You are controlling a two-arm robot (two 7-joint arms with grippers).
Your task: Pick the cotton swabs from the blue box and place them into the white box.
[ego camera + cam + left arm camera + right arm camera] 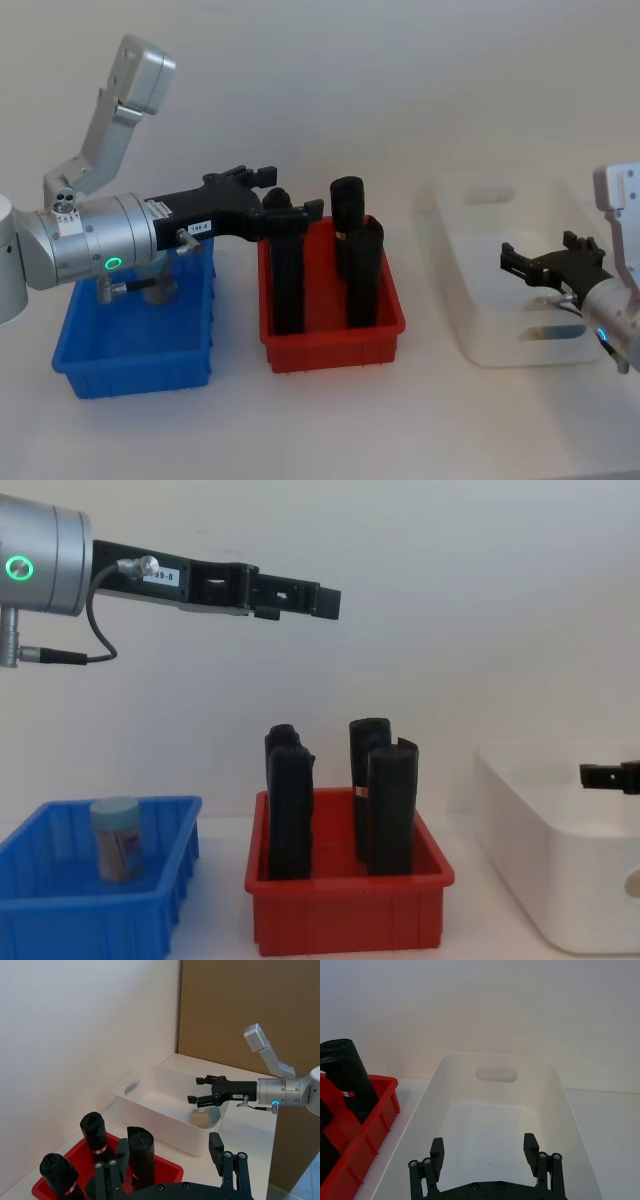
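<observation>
Bearing all items: table [320,435], pale and flat. Places are given from the red bin.

1. White box [490,340]. Stands to the right of the red bin, with a gap between. It is the taller tub and the goal of the task. A pale lump [205,1116] lies on its floor; likely swabs, too blurred to confirm.
2. Red bin [330,350]. Middle of the table, not part of the task. Holds item 4.
3. Blue box [130,375]. Just left of the red bin, the near walls side by side. It is the source bin.
4. Rolls [390,805]. Black, upright, four counted, inside the red bin. Their tops rise well above its rim, so they are an obstacle to any low crossing.
5. Left pincer [322,602]. Spread, nothing between the fingers. Held high above the red bin's left half, well clear of the roll tops. This height looks chosen for that clearance.
6. Right pincer [483,1146]. Spread, empty. Hovers to the right of the red bin, over the white box interior and pointing along it, a fit station for dropping.
7. Swabs [115,838]. One tub, upright, pale blue lid on. It sits in the blue box, left of the red bin, and nothing touches it. Judged not yet picked.
</observation>
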